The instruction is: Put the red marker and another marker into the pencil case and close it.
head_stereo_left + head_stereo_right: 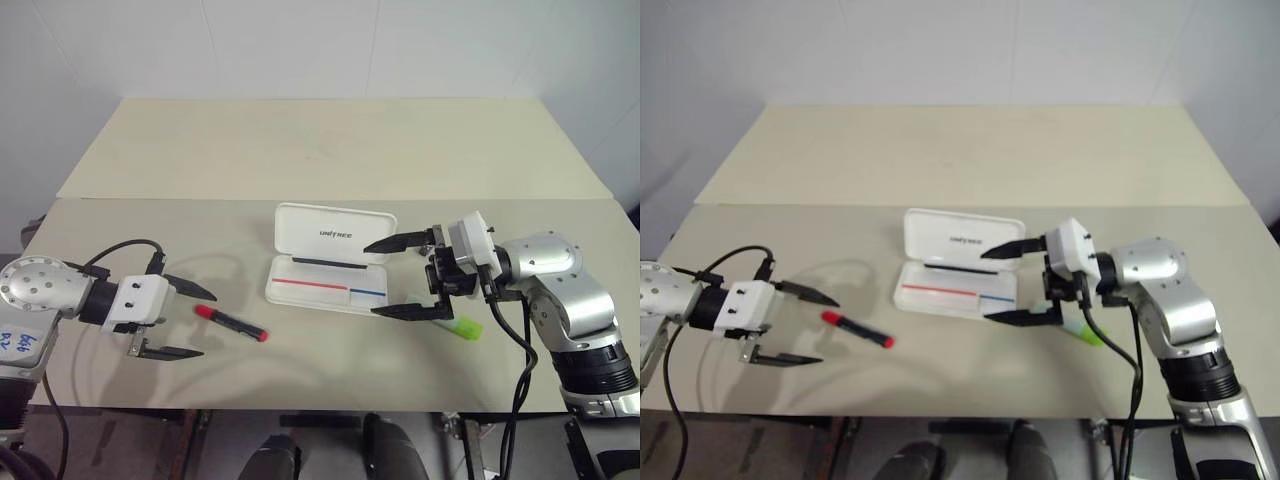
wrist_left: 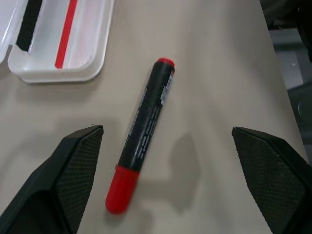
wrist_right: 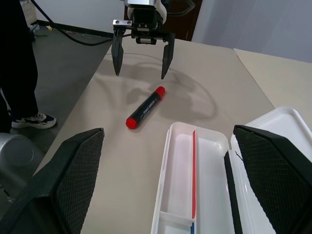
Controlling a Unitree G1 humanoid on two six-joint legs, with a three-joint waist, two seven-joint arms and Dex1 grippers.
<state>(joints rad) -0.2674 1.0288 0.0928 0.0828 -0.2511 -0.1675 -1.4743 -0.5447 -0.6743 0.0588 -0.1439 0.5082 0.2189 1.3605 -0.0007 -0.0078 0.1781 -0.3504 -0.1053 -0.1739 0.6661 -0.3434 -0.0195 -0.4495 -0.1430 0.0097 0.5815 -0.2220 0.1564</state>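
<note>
**Both grippers spread wide, nothing held**

Left gripper hangs over the table at the near left, its two black fingers wide apart and empty. Just past its fingertips lies the red marker, flat on the tabletop, free of any touch, its long red cap nearest the gripper and the black barrel running away toward the right.

Right gripper sits level over the right end of the pencil case, its fingers also spread wide with nothing between them. The case stands open in the middle of the table, the lid tilted up at the back, the shallow tray showing a red and blue line. The green highlighter lies on the table just right of the case, partly hidden under the right gripper.
</note>
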